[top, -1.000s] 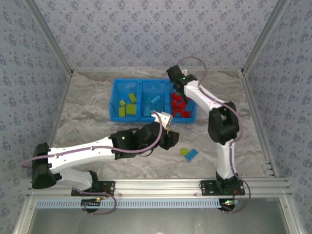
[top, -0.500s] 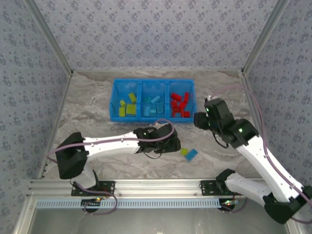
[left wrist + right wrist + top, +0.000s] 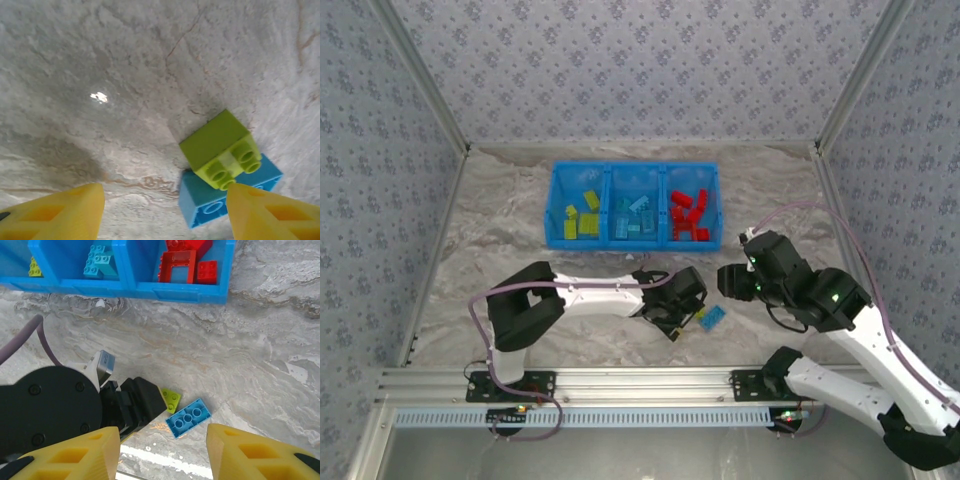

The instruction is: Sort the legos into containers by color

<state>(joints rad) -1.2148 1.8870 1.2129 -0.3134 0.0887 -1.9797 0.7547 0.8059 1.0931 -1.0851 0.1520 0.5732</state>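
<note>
Both pairs of jaws stand open with nothing between them. The left gripper (image 3: 162, 214) hangs low over the table (image 3: 125, 75), on the near side of the bin (image 3: 557, 205), in front of its right-hand compartment. Its jaws are parted fairly wide. One yellow finger (image 3: 265, 212) sits right at the studs of the green brick (image 3: 217, 145), but I cannot tell whether it touches. The right gripper (image 3: 162, 450) hovers higher, nearer than the bin and off toward its right end, moderately open and touching nothing.

Two bricks lie loose on the table in front of the bin's right compartment. The blue brick (image 3: 187, 417) lies flat with its hollow underside up, and its long axis runs slantwise, its far end swung to the right. The green brick rests against the blue brick's left end, its studded face turned up. The bin's long axis runs left to right. It holds yellow-green bricks (image 3: 582, 215) at the left, light-blue bricks (image 3: 635, 215) in the middle and red bricks (image 3: 690, 215) at the right, among them a red square frame (image 3: 176, 266).

From above, the left gripper's black body covers part of the green brick. In the left wrist view the green brick and the finger hide much of the blue one. The right wrist view cuts off the bin's far side and most of its left compartment.
</note>
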